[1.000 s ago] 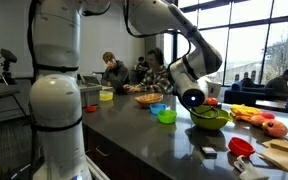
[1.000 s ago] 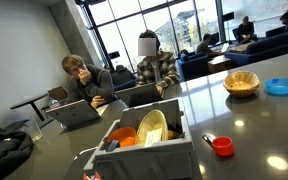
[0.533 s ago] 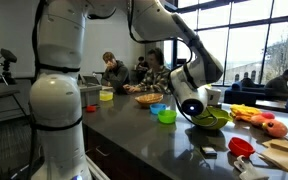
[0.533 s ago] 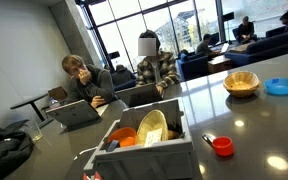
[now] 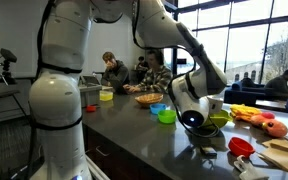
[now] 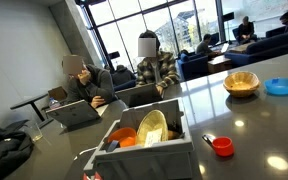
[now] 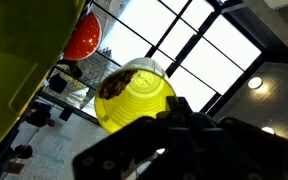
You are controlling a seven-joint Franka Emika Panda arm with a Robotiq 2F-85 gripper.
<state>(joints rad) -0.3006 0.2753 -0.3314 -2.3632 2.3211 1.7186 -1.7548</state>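
**Gripper well above counter beside green bowl**

In an exterior view the black two-finger gripper (image 5: 192, 124) sits right of centre in the frame, held well above the dark glossy countertop (image 5: 134, 138). Its fingers are drawn together. Whether anything is pinched between them cannot be told.

The large green plastic bowl (image 5: 217, 118) stands on the countertop immediately to the right of the gripper, partly behind it. Contact between the two cannot be confirmed. In the wrist view a broad green surface (image 7: 19, 55) fills the upper left of the frame, and a round translucent yellow vessel (image 7: 134, 97) sits at centre, just above the dark gripper body.

Left of the gripper in that exterior view are a small lime-green bowl (image 5: 166, 116), a blue bowl (image 5: 157, 107) and a woven wicker basket (image 5: 147, 98). At lower right lie a red plastic bowl (image 5: 241, 146) and a brown paper bag (image 5: 285, 153)
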